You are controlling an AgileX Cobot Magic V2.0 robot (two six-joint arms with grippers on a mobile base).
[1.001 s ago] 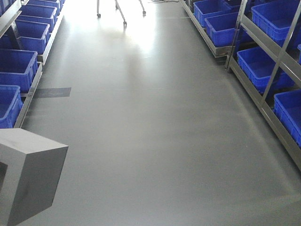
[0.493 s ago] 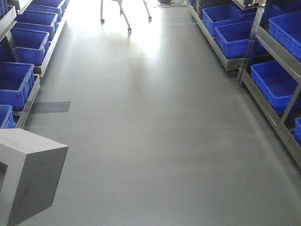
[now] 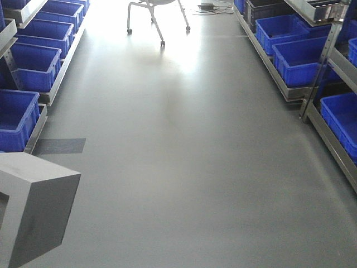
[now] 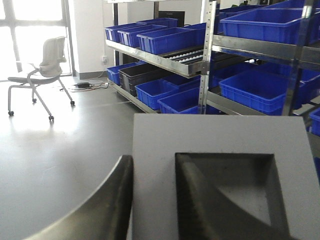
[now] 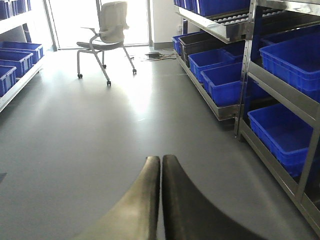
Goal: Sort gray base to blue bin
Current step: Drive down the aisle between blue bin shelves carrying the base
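WAREHOUSE AISLE: The gray base (image 3: 39, 206) hangs at the lower left of the front view, above the floor (image 3: 195, 167), clamped by the left arm's fingers (image 4: 117, 200). One finger lies against an outer face and the other sits inside the square recess, pinching the wall between them. The right arm's fingers (image 5: 142, 200) are pressed together with nothing held. Blue crates line the low shelves along both edges of the aisle, the nearest blue bin (image 3: 17, 134) at the left shelf's near end; which one is meant cannot be told. An office chair (image 5: 112, 15) stands at the far end. The block looks rigid, matte and probably light, so the recess wall seems a sound hold, though a one-sided pinch could let it swing, and release is best made low inside the bin
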